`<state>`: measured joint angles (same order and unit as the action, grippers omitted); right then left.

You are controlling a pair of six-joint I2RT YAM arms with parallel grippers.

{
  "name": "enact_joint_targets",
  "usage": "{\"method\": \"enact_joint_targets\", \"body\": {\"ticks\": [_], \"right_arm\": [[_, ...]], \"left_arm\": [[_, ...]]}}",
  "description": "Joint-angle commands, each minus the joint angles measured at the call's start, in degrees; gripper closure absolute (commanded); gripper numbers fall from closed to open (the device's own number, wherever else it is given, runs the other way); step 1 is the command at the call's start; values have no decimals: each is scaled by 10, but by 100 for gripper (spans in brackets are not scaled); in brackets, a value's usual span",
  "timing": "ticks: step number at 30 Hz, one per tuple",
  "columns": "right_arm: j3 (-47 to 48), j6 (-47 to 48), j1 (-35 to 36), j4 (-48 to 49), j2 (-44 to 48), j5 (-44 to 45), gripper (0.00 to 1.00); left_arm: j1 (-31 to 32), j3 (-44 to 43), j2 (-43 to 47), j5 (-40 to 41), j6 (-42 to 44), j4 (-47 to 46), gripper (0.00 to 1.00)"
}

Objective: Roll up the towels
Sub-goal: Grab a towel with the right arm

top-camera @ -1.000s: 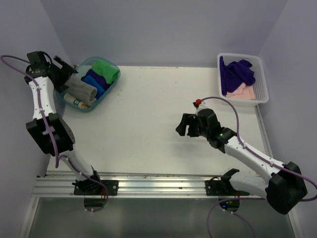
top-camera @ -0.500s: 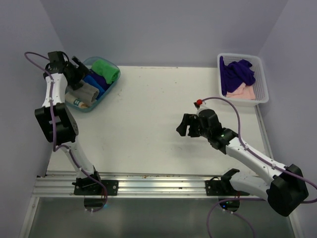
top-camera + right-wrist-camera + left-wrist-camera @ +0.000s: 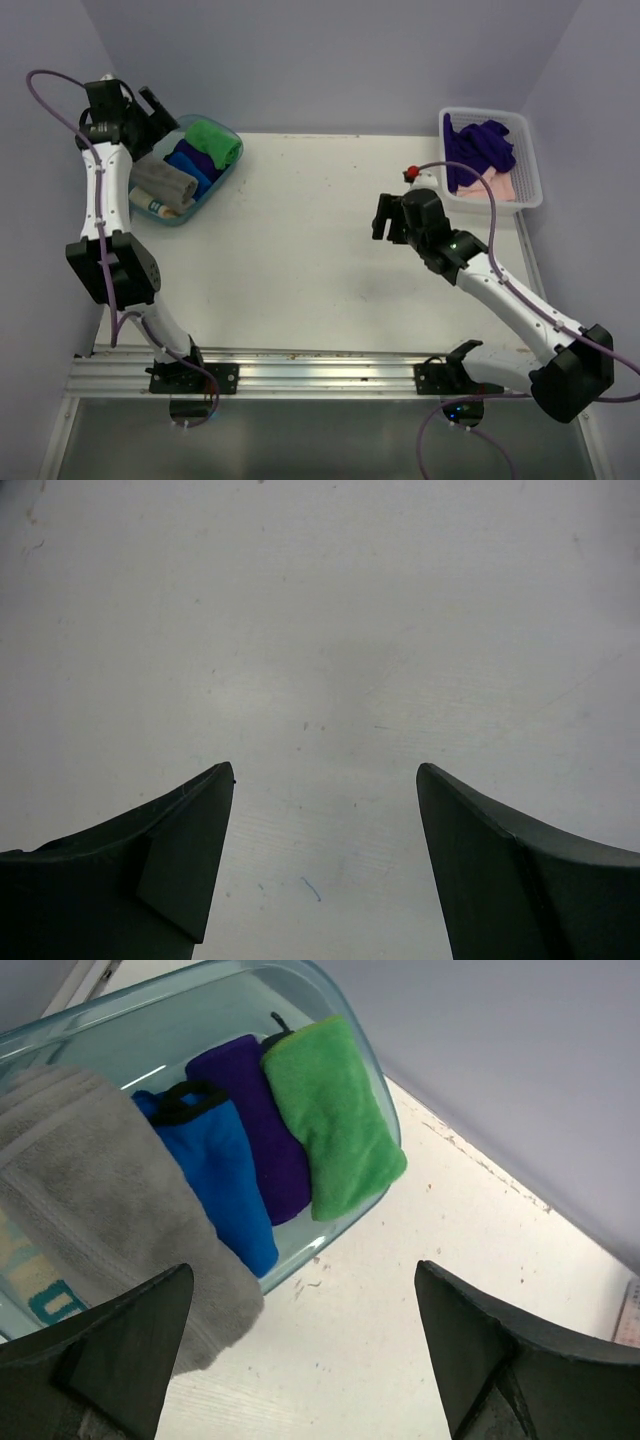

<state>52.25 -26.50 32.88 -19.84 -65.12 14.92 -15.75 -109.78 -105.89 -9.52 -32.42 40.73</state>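
Note:
A grey rolled towel (image 3: 163, 183) (image 3: 90, 1210) lies in the clear bin (image 3: 226, 172) at the back left, beside rolled blue (image 3: 215, 1175), purple (image 3: 255, 1125) and green (image 3: 215, 142) ones. Loose towels fill the white basket (image 3: 528, 160) at the back right: a dark purple one (image 3: 480, 148) on top of a pale pink one (image 3: 496, 186). My left gripper (image 3: 160, 112) (image 3: 305, 1280) hangs open above the bin's far left corner, empty. My right gripper (image 3: 385, 222) (image 3: 325, 770) is open over bare table, to the left of the basket, holding nothing.
A printed cloth (image 3: 155, 207) (image 3: 40, 1295) lies under the grey roll in the bin. The white table (image 3: 300, 260) ends at a metal rail (image 3: 300, 375) at the near side, where both arm bases sit. Purple-grey walls close in the back and sides.
My left gripper has lifted away from the grey roll and drawn back above the bin's corner. My right gripper has moved back and right, towards the basket. Both stay open.

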Motion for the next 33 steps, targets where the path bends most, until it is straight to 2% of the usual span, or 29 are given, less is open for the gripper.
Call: {"method": "enact_joint_targets", "body": {"ticks": [1, 3, 4, 5, 10, 14, 16, 17, 20, 24, 27, 31, 33], "right_arm": [[76, 19, -46, -56, -32, 104, 22], [128, 13, -85, -77, -55, 103, 22], [144, 10, -127, -81, -85, 94, 23], [162, 3, -148, -82, -100, 87, 23], [282, -36, -286, -98, -210, 59, 23], [371, -75, -366, -99, -347, 29, 24], [449, -85, -396, -128, -407, 20, 24], [475, -86, -403, -135, -458, 21, 25], [564, -93, -427, -146, -532, 13, 25], [718, -95, -449, -179, -673, -11, 28], [794, -90, -455, -179, -724, -16, 32], [843, -99, -460, -163, -793, -35, 38], [856, -109, -461, -150, -808, -52, 45]], "left_arm": [[63, -25, 51, 68, 64, 18, 4], [126, -12, 62, 85, 90, 17, 4], [146, -4, 67, 92, 97, 10, 4], [190, 12, 72, 92, 101, 7, 4], [279, 79, 97, 69, 92, -50, 3], [359, 152, 122, 48, 78, -93, 3], [382, 167, 124, 47, 78, -98, 3], [406, 176, 123, 53, 82, -94, 3], [436, 200, 127, 71, 81, -95, 2], [456, 232, 132, 69, 71, -107, 2], [468, 250, 131, 63, 62, -120, 2], [483, 245, 107, 58, 60, -114, 3], [489, 234, 92, 61, 60, -107, 3]]}}
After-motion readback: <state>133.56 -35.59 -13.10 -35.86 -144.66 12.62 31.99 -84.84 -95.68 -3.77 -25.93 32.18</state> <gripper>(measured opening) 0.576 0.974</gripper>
